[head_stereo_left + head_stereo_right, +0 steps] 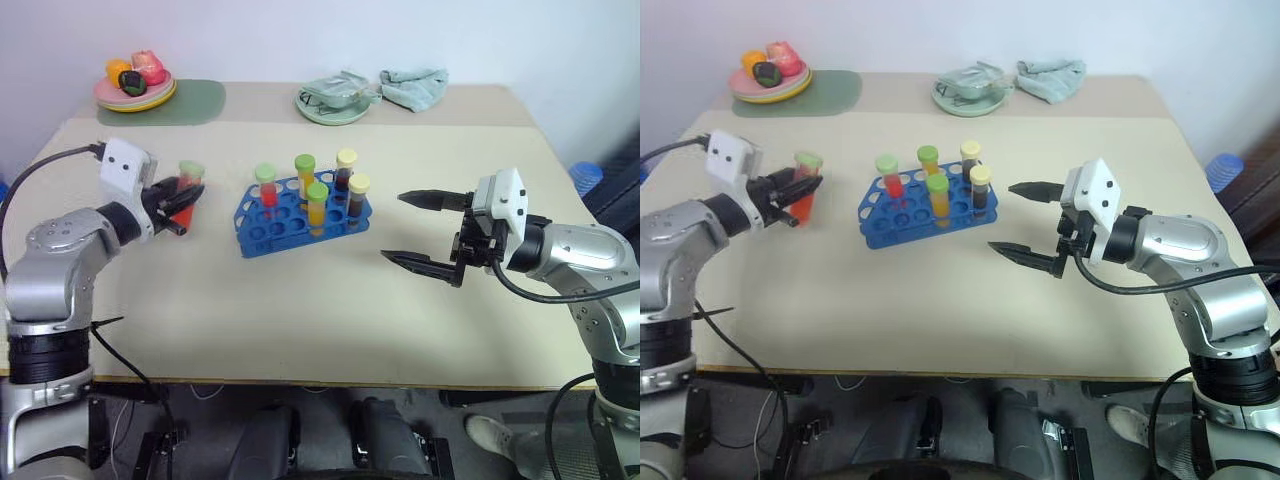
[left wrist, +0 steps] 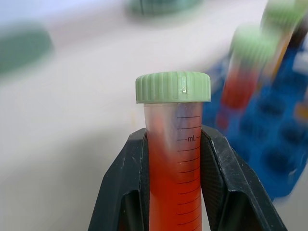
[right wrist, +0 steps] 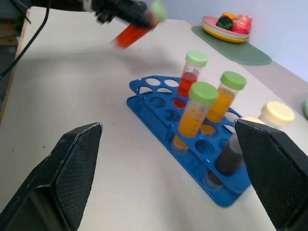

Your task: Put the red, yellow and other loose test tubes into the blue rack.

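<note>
One red tube with a light green cap sits clamped between the fingers of the left claw, lifted off the table, with the blue rack just beside that claw toward the right claw, which hangs spread wide and empty near the rack's other end.

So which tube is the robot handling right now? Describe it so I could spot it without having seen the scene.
Start at the blue rack in the middle of the table, then look towards the robot's left. There the left gripper is shut on a red-liquid tube with a light green cap, the one tube outside the rack.
</note>
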